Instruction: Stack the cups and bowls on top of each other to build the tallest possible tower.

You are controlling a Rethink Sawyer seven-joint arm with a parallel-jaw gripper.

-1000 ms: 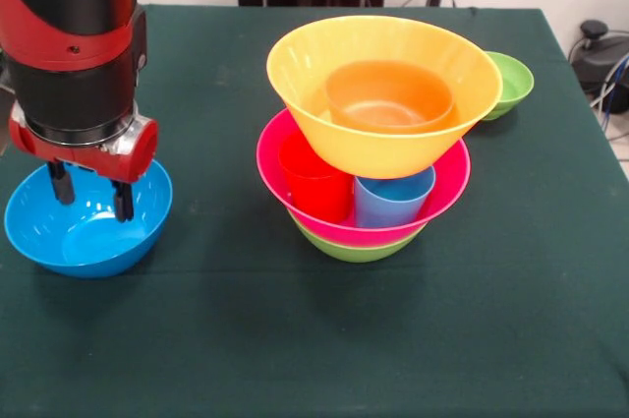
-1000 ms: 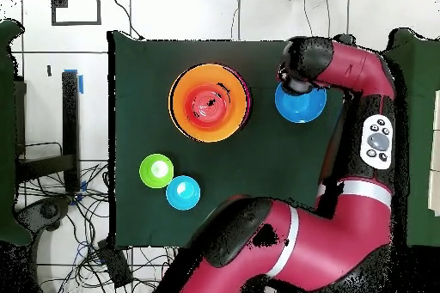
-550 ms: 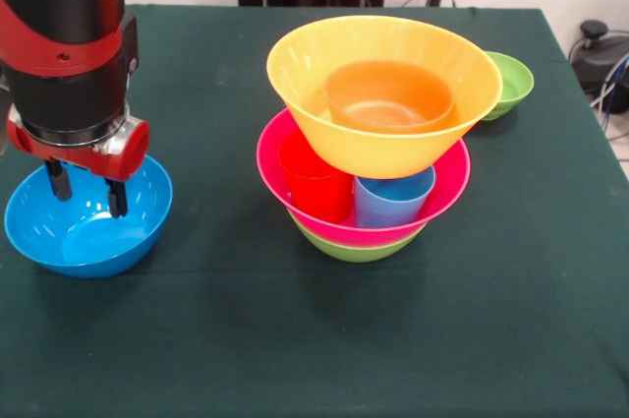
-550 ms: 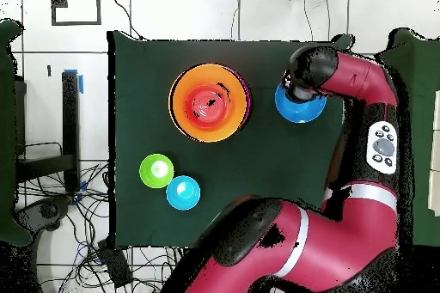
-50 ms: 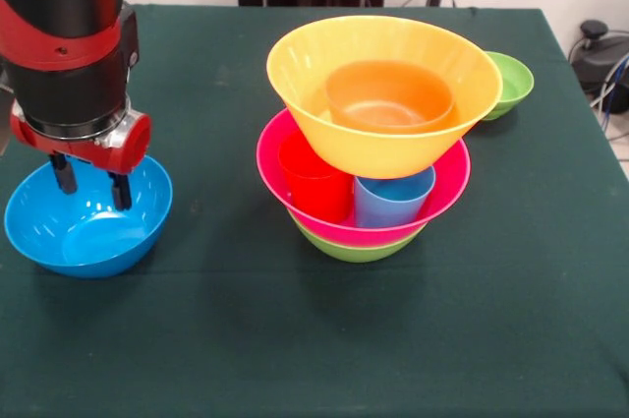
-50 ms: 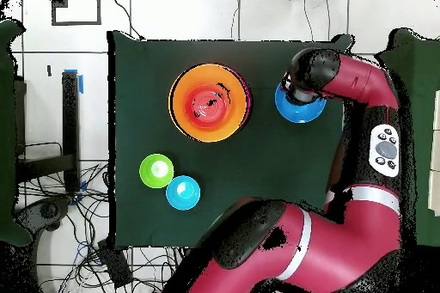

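My gripper [image 5: 91, 182] hangs over the far rim of the medium blue bowl [image 5: 88, 216], its two dark fingers [image 5: 120, 190] wide open and holding nothing; they dip inside the bowl near its back wall, and I cannot tell from the front whether either one touches the plastic. From overhead the wrist covers the top of that bowl [image 6: 301, 109], so the fingers are hidden there. I judge I am in the step of taking this bowl: both fingers are over its inside, not astride the rim, and the next move calls for a shift to the right, still open. Well apart on the green table [image 5: 314, 339] stands the tower [image 5: 378, 133]: a green bowl [image 5: 356, 249] at the bottom, the pink bowl [image 5: 447, 187] on it holding the red cup [image 5: 314, 180] and the light blue cup [image 5: 393, 197], and the yellow-orange bowl [image 5: 393, 148] resting on those cups with a small orange bowl [image 5: 388, 93] inside. A small green bowl [image 5: 511, 84] sits beyond it, and overhead shows a small blue bowl [image 6: 183, 192] beside it.
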